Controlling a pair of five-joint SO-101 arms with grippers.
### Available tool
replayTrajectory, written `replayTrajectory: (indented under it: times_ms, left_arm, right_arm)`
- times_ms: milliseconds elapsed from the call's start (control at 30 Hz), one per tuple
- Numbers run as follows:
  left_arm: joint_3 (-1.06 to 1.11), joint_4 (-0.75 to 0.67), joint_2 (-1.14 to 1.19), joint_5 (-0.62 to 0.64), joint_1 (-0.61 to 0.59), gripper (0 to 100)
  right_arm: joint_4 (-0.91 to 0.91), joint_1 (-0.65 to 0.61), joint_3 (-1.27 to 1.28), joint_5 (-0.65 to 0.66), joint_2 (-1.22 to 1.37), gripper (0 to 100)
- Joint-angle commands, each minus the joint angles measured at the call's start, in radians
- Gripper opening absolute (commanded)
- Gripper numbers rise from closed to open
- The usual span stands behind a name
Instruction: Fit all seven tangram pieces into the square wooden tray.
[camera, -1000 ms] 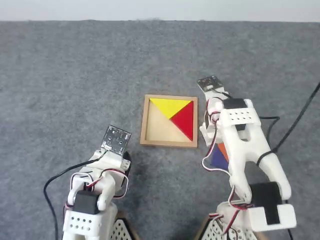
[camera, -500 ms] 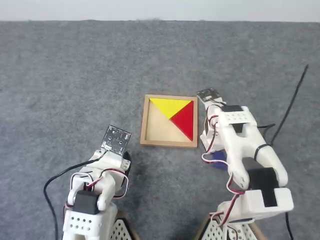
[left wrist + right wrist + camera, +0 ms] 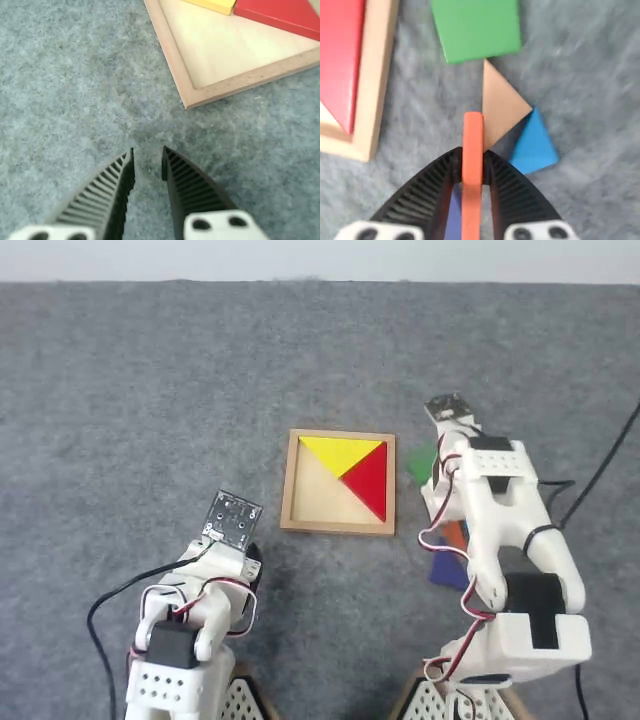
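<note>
Tangram tray [image 3: 288, 485], square and wooden, lies mid-way across the grey worktop [image 3: 150, 390].

High view: We find two pieces seated in the tray. A yellow triangle [image 3: 335, 453] sits along the far rim and a red triangle [image 3: 370, 480] along the right rim, the two touching on one edge. The remainder of the tray floor is bare wood. A green piece [image 3: 420, 464] lies on the worktop just beside the tray's right rim. The right arm [image 3: 500, 530] stands over the loose pieces to the right of the tray. An orange piece [image 3: 455, 535] and a dark blue piece [image 3: 447, 570] show at its side. The left arm [image 3: 195, 610] sits near the tray's near-left corner, apart from it.

Left wrist view: The left jaws stand slightly apart with nothing between them, above bare worktop and short of the tray's corner.

Right wrist view: The right jaws are clamped on the orange piece, which is held on edge between them. We cannot tell whether it is clear of the worktop. Beyond it lie a tan triangle [image 3: 500, 112] and a light blue triangle [image 3: 534, 145], touching each other, with the green piece farther on. The dark blue piece shows beneath the jaws.
</note>
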Motion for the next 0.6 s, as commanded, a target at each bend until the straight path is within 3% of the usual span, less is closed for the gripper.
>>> replayTrajectory:
  times_ms: [0,333,567]
  left_arm:
    - [-0.007,-0.003,0.002,0.006,0.002,9]
    - [-0.007,-0.003,0.002,0.006,0.002,9]
    - [-0.007,-0.003,0.002,0.006,0.002,9]
  right_arm:
    - [0.064,0.001,-0.141,-0.003,-0.010,0.8]
    - [0.341,-0.292,-0.440,-0.029,-0.001,0.8]
    - [0.343,-0.507,-0.468,0.213,0.001,0.8]
